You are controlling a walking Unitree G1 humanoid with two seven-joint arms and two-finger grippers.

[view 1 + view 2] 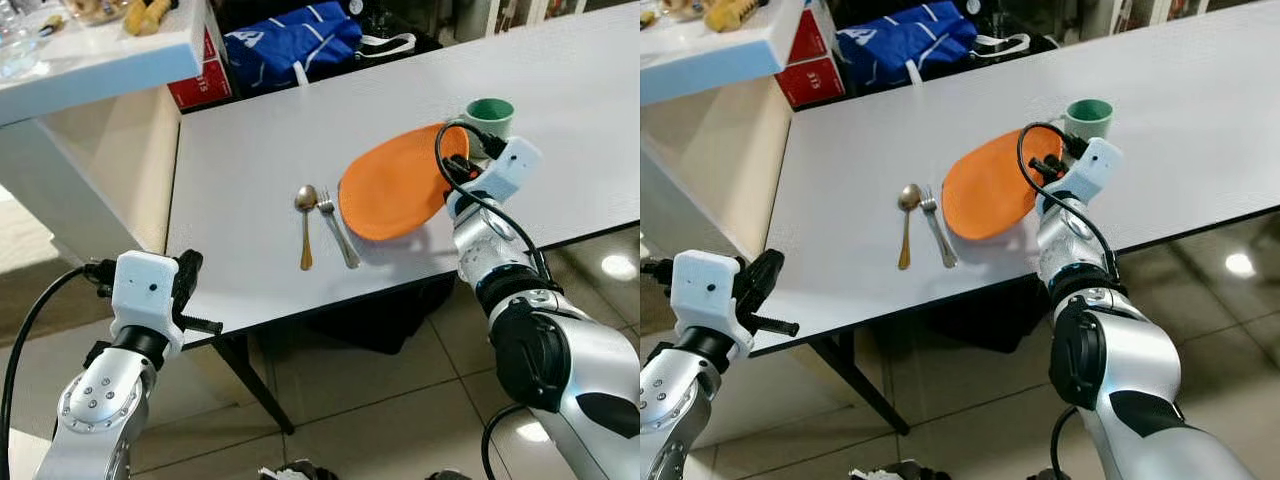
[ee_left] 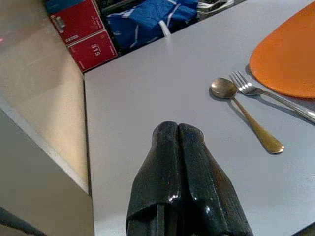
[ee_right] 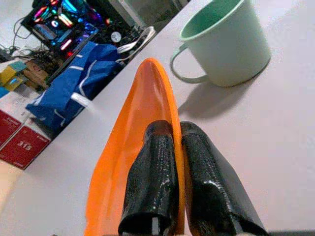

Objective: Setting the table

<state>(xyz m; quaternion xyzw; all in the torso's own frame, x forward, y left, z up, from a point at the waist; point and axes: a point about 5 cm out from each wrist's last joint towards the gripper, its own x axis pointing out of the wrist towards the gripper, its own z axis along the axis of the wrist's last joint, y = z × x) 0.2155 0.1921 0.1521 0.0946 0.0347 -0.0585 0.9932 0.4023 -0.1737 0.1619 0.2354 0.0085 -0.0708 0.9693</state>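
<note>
At the 10 o'clock corner of the left eye view, a white counter (image 1: 90, 55) overhangs the grey table (image 1: 250, 170); red boxes (image 1: 205, 80) and a blue bag (image 1: 290, 45) stand behind the table's far edge at 11 to 12 o'clock. The left gripper (image 2: 184, 162) hangs off the table's near-left corner, between 8 and 9 o'clock in the head views, with its two black fingers pressed together and holding nothing. On the table, toward the centre, a gold spoon (image 1: 306, 225) and a silver fork (image 1: 337, 228) lie side by side, just beside each other, bowl and tines at the far end. The fork's head lies just beside the left rim of the orange plate (image 1: 395, 185). The plate is tilted, its right rim raised off the table. The right gripper (image 3: 177, 172) is clamped on that right rim, at 3 o'clock on the plate, one finger on each face of it. A green mug (image 1: 490, 115) stands upright at 1 o'clock from the plate, near its rim but apart from it. The right wrist view shows the handle of the mug turned toward the plate and lit electronics (image 3: 64, 19) beyond the bag; in the head views the arm's black cable (image 1: 445, 165) crosses in front of the clamped rim.
</note>
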